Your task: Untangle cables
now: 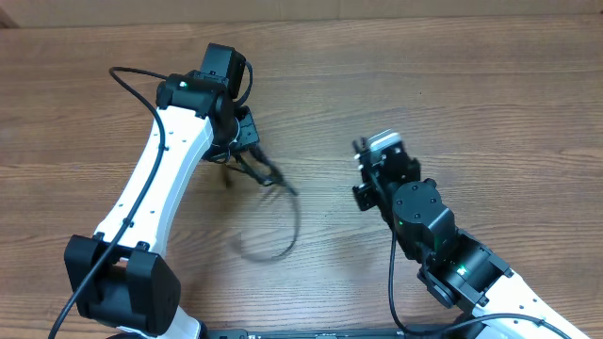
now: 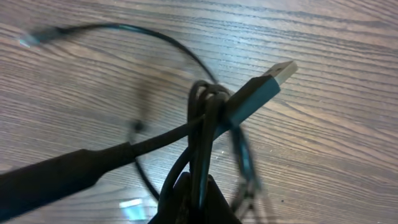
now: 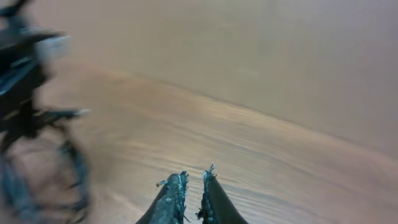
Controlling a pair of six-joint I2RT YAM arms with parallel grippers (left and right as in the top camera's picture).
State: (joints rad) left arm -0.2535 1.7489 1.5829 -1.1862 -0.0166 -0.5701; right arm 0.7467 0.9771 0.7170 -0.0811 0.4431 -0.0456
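The cables (image 1: pixel 275 185) are a bunch of thin black cords hanging from my left gripper (image 1: pixel 247 149), with one blurred loop (image 1: pixel 281 241) trailing over the table. In the left wrist view my left gripper (image 2: pixel 198 202) is shut on the bundle of cables (image 2: pixel 205 118). A silver-tipped USB plug (image 2: pixel 274 77) sticks up to the right, and a thicker black sleeve (image 2: pixel 62 174) runs off to the lower left. My right gripper (image 1: pixel 379 147) is well to the right of the cables. Its fingertips (image 3: pixel 194 177) stand almost together above the table, with nothing between them.
The wooden table (image 1: pixel 471 94) spreads all around. In the right wrist view the left arm's gripper and the dangling cords (image 3: pixel 28 93) show blurred at the far left. A small blurred plug (image 2: pixel 32 37) hangs at the end of a cord above the table.
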